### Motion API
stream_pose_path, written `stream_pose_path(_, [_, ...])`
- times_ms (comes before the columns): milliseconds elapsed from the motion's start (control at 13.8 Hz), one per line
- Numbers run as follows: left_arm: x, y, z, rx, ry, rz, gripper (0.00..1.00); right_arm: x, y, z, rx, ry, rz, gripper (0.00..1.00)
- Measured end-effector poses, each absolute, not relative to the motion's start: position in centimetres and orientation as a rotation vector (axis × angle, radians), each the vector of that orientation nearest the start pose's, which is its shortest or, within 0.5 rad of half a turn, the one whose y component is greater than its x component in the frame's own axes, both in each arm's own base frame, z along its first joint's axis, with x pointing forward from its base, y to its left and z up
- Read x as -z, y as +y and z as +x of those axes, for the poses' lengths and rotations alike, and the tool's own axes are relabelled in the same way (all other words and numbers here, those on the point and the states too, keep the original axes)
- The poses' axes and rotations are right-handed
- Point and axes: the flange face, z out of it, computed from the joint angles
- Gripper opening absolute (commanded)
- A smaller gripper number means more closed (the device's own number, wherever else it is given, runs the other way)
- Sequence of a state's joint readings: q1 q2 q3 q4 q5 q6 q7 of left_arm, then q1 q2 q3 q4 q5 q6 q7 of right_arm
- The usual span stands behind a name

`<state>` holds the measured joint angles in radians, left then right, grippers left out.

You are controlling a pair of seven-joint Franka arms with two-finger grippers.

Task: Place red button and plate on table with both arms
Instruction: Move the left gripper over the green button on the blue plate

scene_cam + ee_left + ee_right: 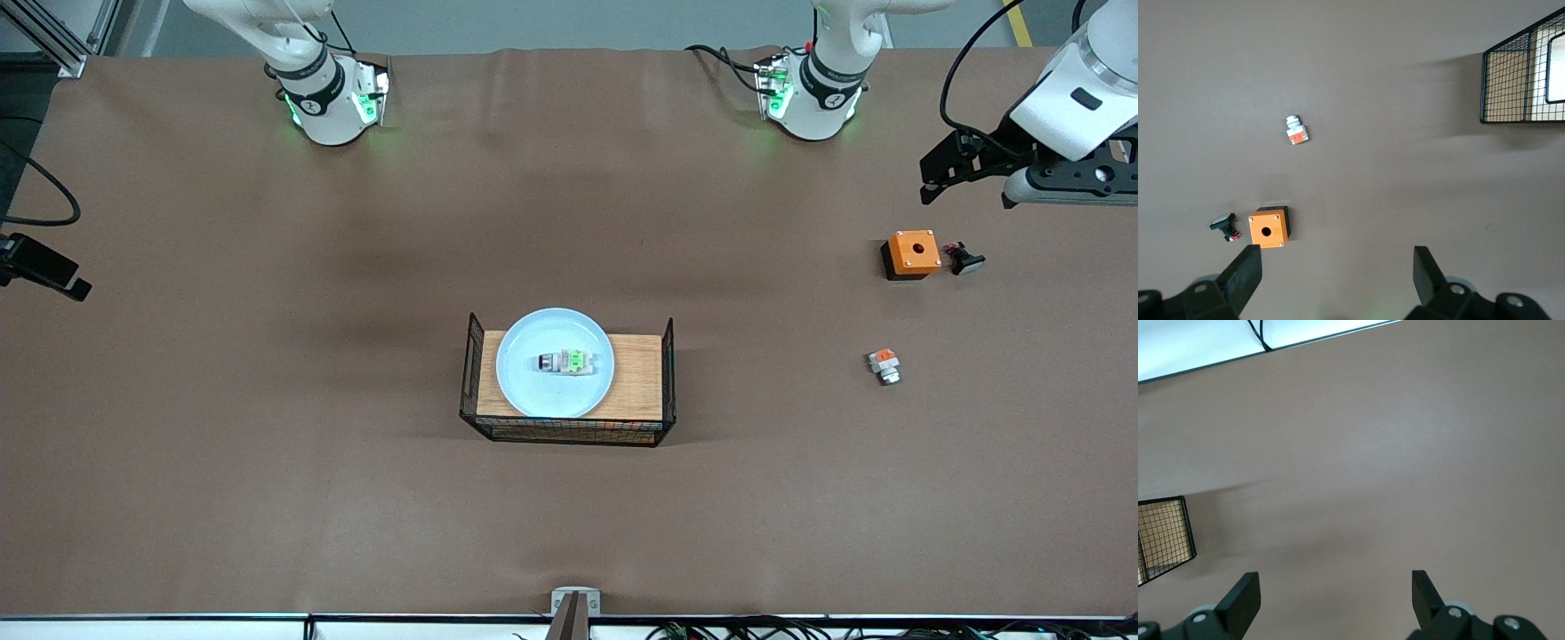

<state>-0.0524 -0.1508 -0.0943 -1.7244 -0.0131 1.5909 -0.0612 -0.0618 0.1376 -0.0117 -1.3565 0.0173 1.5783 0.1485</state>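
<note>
Two grippers wait with jaws spread wide: left gripper [1335, 280] at frame's upper right, right gripper [1331, 600] partly seen at its left edge. At centre, the red button [566, 362] lies on the plate [524, 373]. Button looks light, pinchable across its body; plate looks stiff, slippery, best gripped by its rim.

The front camera sits high above the tabletop [267, 498] edge away from the robots' bases and looks down across nearly the whole surface, with the bases along the top of its picture. The left wrist camera hangs over the left arm's end of the tabletop, facing down past the spread fingers of the left gripper [1338, 280]; it shares the orange box [1269, 227] and one wire end of the wooden tray [1521, 80] with the front view. The right wrist camera looks down past the right gripper [1336, 600] toward the front camera's edge, sharing only a corner of that tray.
</note>
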Motion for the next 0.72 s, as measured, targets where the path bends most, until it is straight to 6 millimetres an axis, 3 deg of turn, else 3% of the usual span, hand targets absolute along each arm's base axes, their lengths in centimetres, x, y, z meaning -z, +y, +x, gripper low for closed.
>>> stream_pose_path(724, [-62.2, -8.5, 50.4, -0.003, 0.147, -3.136, 1.00, -64.7, -4.2, 59.7, 0.133, 0.344, -3.101, 1.00])
